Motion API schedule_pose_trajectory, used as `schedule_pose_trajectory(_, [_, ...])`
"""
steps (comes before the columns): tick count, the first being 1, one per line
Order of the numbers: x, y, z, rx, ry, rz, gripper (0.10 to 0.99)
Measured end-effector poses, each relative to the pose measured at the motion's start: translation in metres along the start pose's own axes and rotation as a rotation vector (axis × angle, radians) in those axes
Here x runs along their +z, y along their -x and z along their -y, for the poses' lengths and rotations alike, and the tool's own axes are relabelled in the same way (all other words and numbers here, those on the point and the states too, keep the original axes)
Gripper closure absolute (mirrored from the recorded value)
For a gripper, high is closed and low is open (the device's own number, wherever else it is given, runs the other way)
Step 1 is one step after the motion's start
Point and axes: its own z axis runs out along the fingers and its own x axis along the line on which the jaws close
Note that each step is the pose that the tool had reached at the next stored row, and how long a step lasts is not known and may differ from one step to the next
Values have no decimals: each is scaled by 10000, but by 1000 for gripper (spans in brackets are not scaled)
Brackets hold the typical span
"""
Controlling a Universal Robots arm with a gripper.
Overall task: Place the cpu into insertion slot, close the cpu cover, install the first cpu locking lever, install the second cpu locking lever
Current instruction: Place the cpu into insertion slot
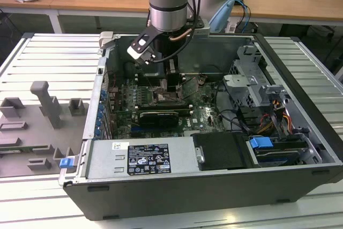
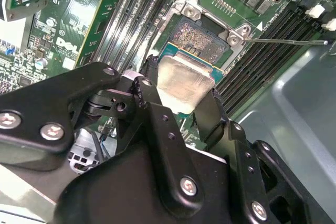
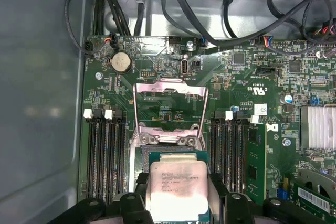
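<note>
Second wrist view has the cpu (image 2: 184, 85) pinched by its opposite edges between the black fingers (image 2: 211, 114) of the gripper (image 2: 181, 92), jaws narrowed to the chip's width. It hangs just over one side of the insertion slot (image 2: 202, 35), overlapping it but, as I judge it, not seated, since much of the pin field lies bare beyond it. The chip is a flat square with a brushed, pale metal lid on a green-edged base, smooth and hard, so the hold is on thin sides alone. The slot is a dark bed of fine pins inside a silvery steel rim. Worst risk: coming down offset or tilted would drag a corner across those pins and bend them, and a small slip in the grip would do the same. The fingers could also knock the rim or the long memory slots (image 3: 105, 156) on either side. In the first wrist view the cpu cover (image 3: 170, 88), a thin stamped steel frame, stands raised beyond the cpu (image 3: 177, 187); jolted, it could drop onto the fingers. A thin wire locking lever (image 2: 283, 40) juts sideways. Around lie the green motherboard (image 3: 157, 56) and glossy black cables (image 3: 107, 3). In the exterior view the arm (image 1: 169, 4) reaches into the middle of the grey sheet-metal computer case (image 1: 161, 197), with the drive cage (image 1: 249, 79) on the exterior view's right
</note>
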Motion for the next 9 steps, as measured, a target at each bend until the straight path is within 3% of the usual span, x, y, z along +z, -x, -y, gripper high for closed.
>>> schedule_pose_trajectory(9, [22, 0, 2, 0, 1, -1, 561])
